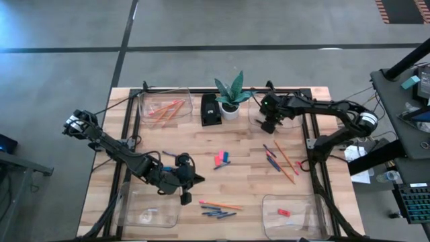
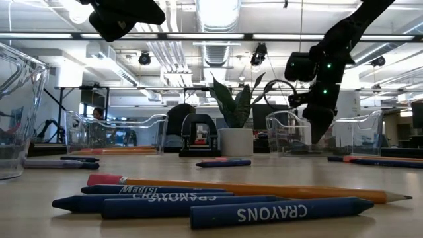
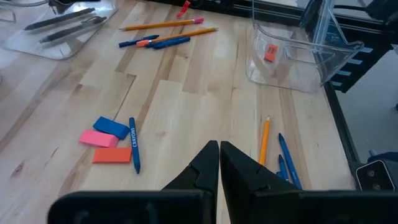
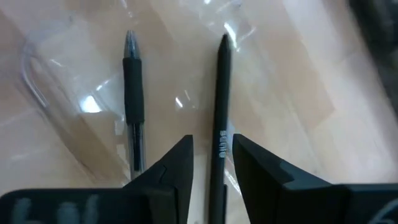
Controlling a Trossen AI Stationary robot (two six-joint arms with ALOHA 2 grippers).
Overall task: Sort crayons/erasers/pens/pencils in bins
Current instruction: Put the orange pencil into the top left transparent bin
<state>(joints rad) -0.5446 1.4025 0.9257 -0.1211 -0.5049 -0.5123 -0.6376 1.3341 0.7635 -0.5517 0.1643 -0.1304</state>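
My right gripper [image 4: 212, 140] hangs open over the far right bin [image 1: 257, 115], fingers pointing down. A black pen [image 4: 221, 87] runs below the gap between the fingers, with a little room showing on each side, and it lies flat on the bin floor. A second pen [image 4: 132, 93] lies in that bin. My left gripper [image 3: 219, 149] hovers shut above the table's near middle [image 1: 196, 180], holding nothing. Ahead of it lie three erasers [image 3: 102, 140] with a blue crayon [image 3: 134, 143] beside them. To its near side are a pencil [image 3: 264, 140] and crayons [image 2: 277, 213].
The far left bin [image 1: 164, 107] holds orange pencils. The near right bin [image 1: 316, 212] holds a red eraser [image 1: 283, 212]. The near left bin [image 1: 131, 202] stands below the left arm. Loose pencils and pens [image 1: 281, 158] lie right of centre. A black box [image 1: 211, 111] and a potted plant [image 1: 230, 97] stand at the far middle.
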